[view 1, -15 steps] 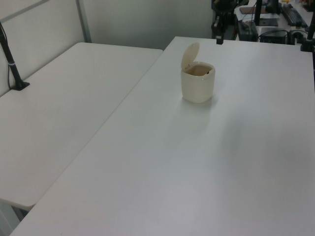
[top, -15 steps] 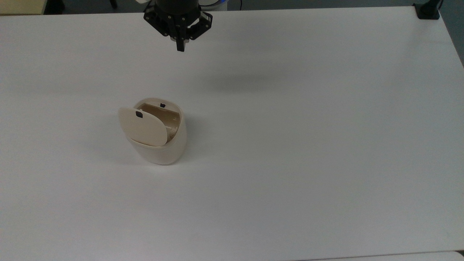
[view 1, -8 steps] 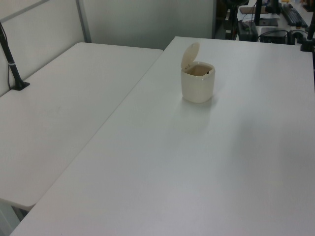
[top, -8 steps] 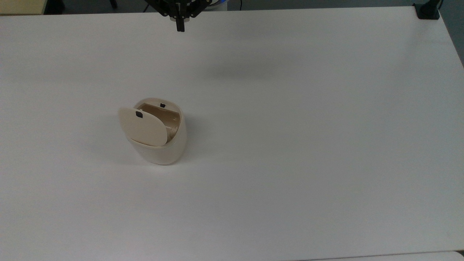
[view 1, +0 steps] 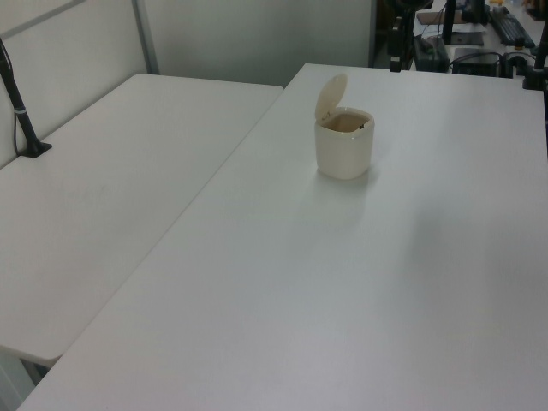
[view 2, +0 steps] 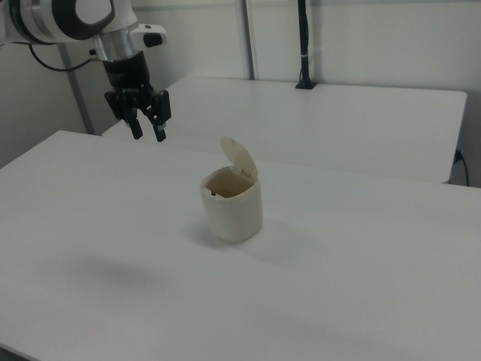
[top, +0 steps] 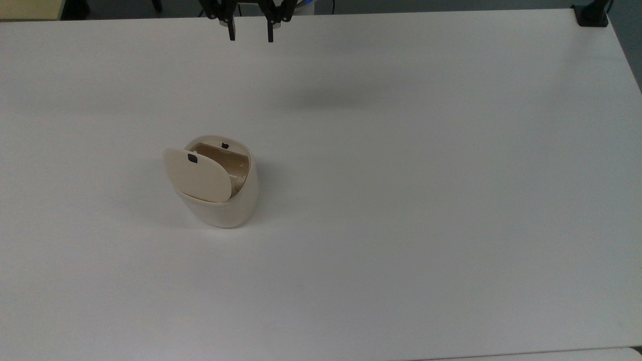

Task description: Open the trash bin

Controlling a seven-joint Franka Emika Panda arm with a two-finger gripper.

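While the trash bin (top: 216, 185) is sitting lid-up on the bench (top: 426, 200), the gripper (top: 251, 36) is hovering well apart, fingers (view 2: 137, 128) released.

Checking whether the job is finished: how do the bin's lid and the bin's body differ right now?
The lid is a flat panel tilted up on its hinge; the trash bin body is a rounded tub standing upright on the table. The lid leans out past one side; the body's mouth lies uncovered. Both are cream and carry a small black latch part.
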